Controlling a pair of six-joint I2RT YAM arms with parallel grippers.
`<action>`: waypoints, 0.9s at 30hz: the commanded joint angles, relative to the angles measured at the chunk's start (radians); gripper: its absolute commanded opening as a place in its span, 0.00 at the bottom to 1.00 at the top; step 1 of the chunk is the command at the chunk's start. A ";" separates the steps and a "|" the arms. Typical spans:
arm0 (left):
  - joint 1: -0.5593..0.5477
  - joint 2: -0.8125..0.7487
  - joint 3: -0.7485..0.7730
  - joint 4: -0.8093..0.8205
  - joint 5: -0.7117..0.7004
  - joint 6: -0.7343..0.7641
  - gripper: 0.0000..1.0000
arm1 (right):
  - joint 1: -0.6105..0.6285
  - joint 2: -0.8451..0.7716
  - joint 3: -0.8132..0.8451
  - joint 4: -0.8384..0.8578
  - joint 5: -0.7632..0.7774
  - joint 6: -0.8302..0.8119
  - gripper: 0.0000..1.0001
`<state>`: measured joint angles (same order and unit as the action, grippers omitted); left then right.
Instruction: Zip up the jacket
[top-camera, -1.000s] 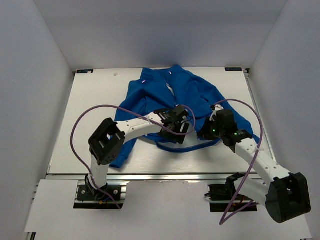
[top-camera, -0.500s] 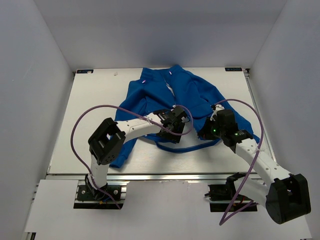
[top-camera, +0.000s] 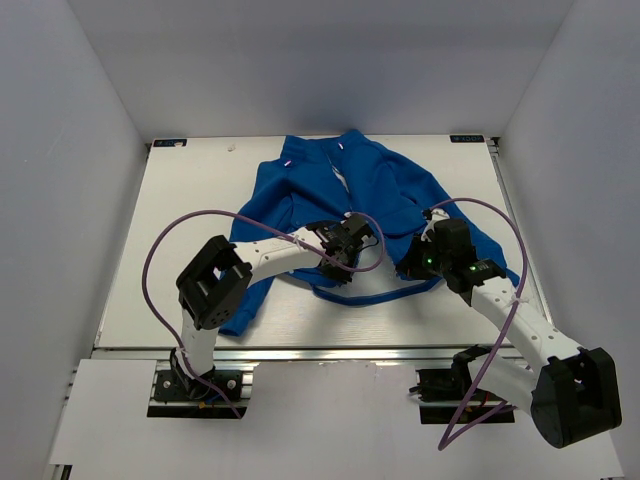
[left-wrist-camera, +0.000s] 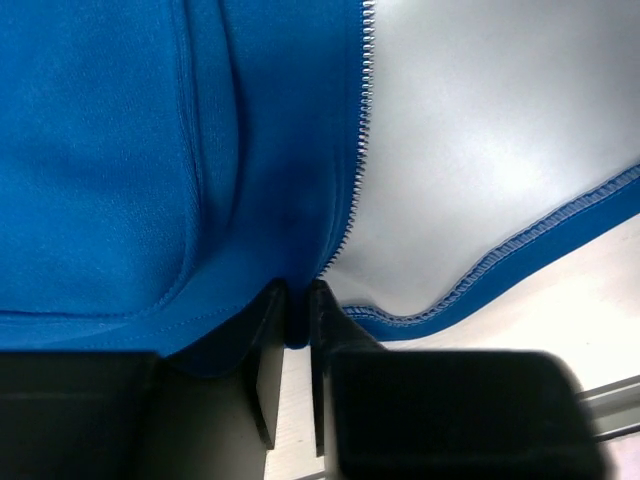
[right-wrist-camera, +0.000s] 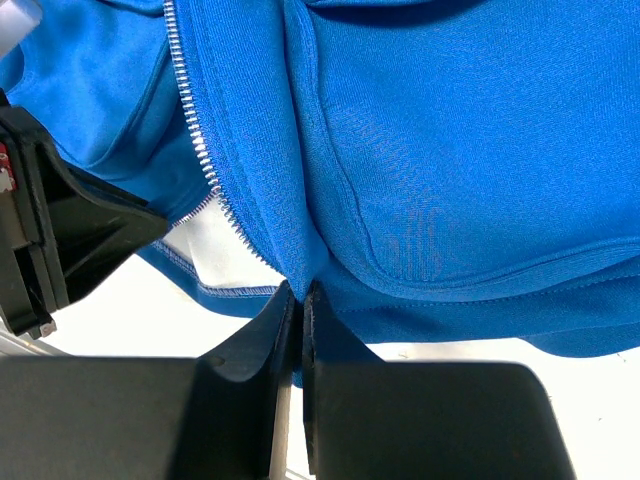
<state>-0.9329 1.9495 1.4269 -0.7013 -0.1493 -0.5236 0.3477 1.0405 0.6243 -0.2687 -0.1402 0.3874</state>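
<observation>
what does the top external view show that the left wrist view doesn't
Top external only: the whole jacket lying unzipped on the table, with the right gripper at its lower edge. Left wrist only: the zipper teeth close up, the stitched hem, and fabric pinched in the left gripper. Both: the blue jacket and the left gripper.

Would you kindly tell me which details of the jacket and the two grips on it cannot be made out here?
- How much fabric each pinch holds: in the wrist views, the fingers of the left gripper and the right gripper cover it.
- Zipper slider: visible in no view; in the top view both arms cover the lower front of the jacket.
- Zipper teeth: cut off by the left wrist view's upper edge.
</observation>
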 joint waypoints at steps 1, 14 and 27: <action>0.005 -0.023 -0.013 0.025 0.017 0.008 0.17 | -0.006 -0.002 -0.003 0.010 -0.009 -0.013 0.00; 0.019 -0.158 -0.069 0.117 0.062 0.033 0.00 | -0.018 -0.016 -0.023 0.083 -0.148 -0.024 0.00; 0.046 -0.529 -0.362 0.442 0.059 -0.062 0.00 | -0.035 -0.026 -0.031 0.314 -0.323 0.076 0.00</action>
<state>-0.8928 1.5063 1.1191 -0.3931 -0.1005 -0.5415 0.3199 1.0397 0.5957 -0.1043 -0.3752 0.4171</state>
